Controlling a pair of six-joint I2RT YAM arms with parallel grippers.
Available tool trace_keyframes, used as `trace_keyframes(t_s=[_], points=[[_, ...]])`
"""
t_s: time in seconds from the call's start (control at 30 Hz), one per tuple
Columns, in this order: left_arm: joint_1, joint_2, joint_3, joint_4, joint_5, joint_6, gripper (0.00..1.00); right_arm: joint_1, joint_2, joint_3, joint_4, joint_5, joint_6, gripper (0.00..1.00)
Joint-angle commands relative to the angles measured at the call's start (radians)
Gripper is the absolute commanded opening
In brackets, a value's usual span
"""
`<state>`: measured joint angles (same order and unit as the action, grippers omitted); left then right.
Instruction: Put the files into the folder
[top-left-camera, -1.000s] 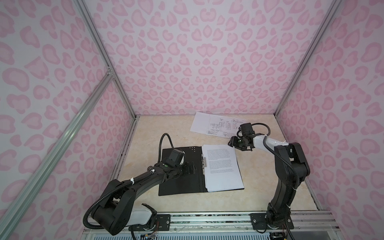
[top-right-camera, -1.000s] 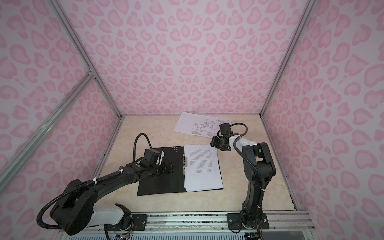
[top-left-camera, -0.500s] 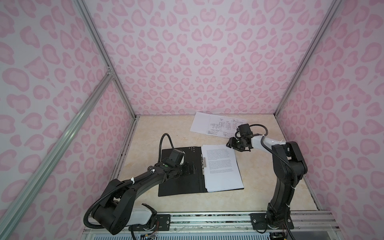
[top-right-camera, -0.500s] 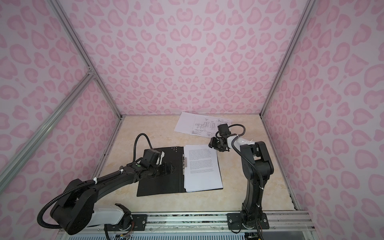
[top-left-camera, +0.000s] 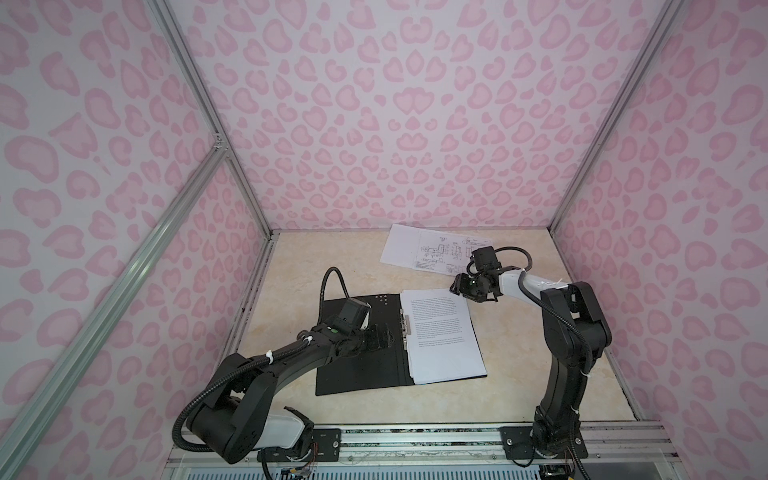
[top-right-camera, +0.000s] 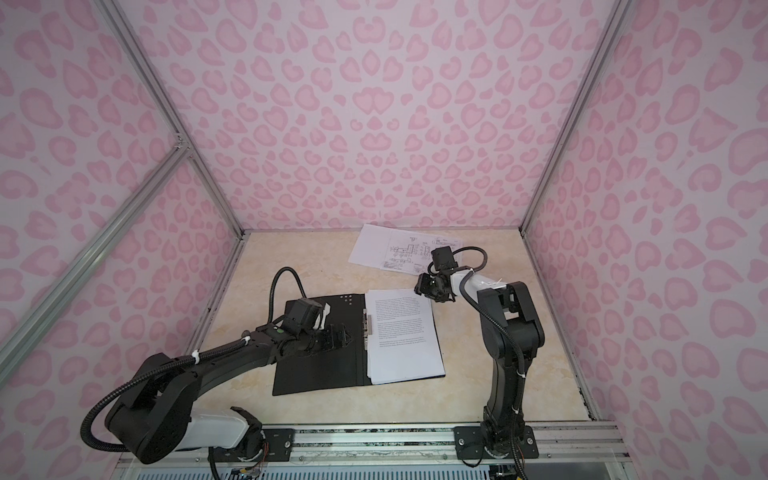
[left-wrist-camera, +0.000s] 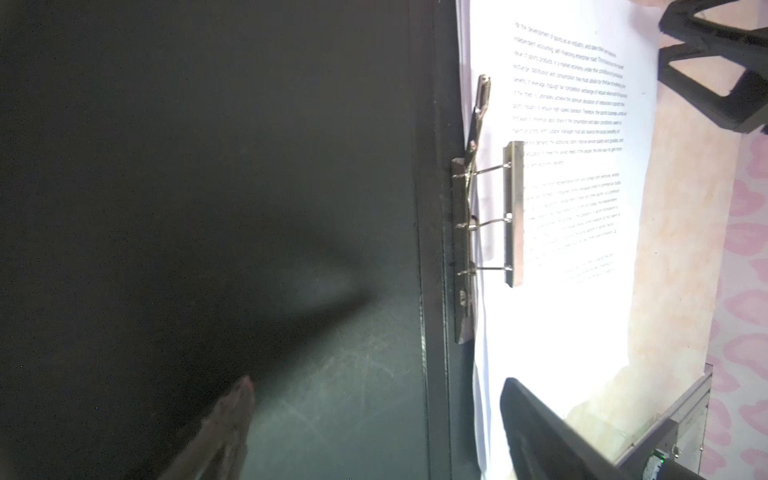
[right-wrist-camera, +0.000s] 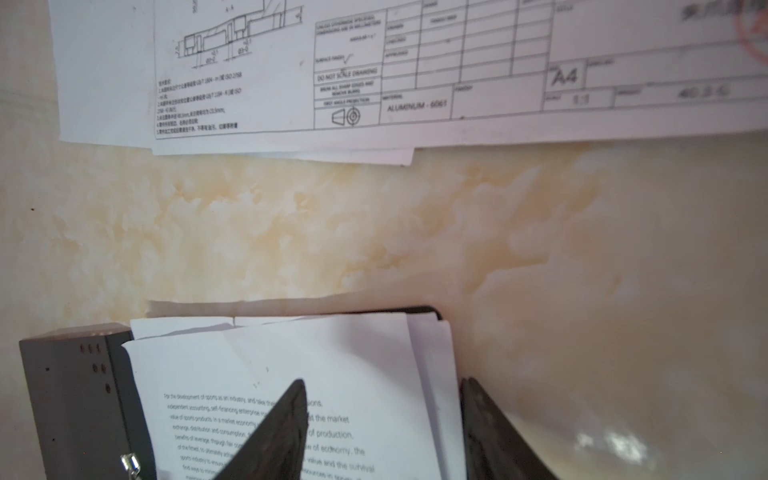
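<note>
The folder lies open on the table, black inside up, with a metal spine clip raised. A stack of text-printed files rests on its right half. More files, topped by a line drawing, lie at the back of the table. My left gripper hovers open over the folder's bare left half. My right gripper is open above the text stack's far right corner, straddling the sheets' edge.
Pink-patterned walls with aluminium posts close in the left, back and right sides. A metal rail carrying both arm bases runs along the front. Bare marble tabletop lies right of the folder.
My right gripper has drifted left, from beside the drawing sheets to over the text stack's far right corner. The left arm's elbow has shifted slightly, and the folder with its text stack has slid slightly left.
</note>
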<state>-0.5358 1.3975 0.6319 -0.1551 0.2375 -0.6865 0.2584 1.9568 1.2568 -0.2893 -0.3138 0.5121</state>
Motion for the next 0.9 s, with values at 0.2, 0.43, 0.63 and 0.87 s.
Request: trace_keyframes(t_s=[0.2,0.43,0.63,0.87], points=[[0.002,0.027,0.002,0.032,0.003,-0.002,0.94,0.017,-0.005,0.015,-0.06,0.092,-0.04,0.61],[0.002,0.02,-0.005,0.031,0.0,-0.002,0.94,0.018,0.004,0.008,-0.035,0.061,-0.026,0.6],[0.002,0.039,-0.007,0.042,0.003,-0.003,0.94,0.024,-0.005,0.003,-0.027,0.048,-0.02,0.6],[0.002,0.047,-0.002,0.047,0.008,-0.004,0.94,0.024,0.004,0.0,-0.016,0.032,-0.011,0.59]])
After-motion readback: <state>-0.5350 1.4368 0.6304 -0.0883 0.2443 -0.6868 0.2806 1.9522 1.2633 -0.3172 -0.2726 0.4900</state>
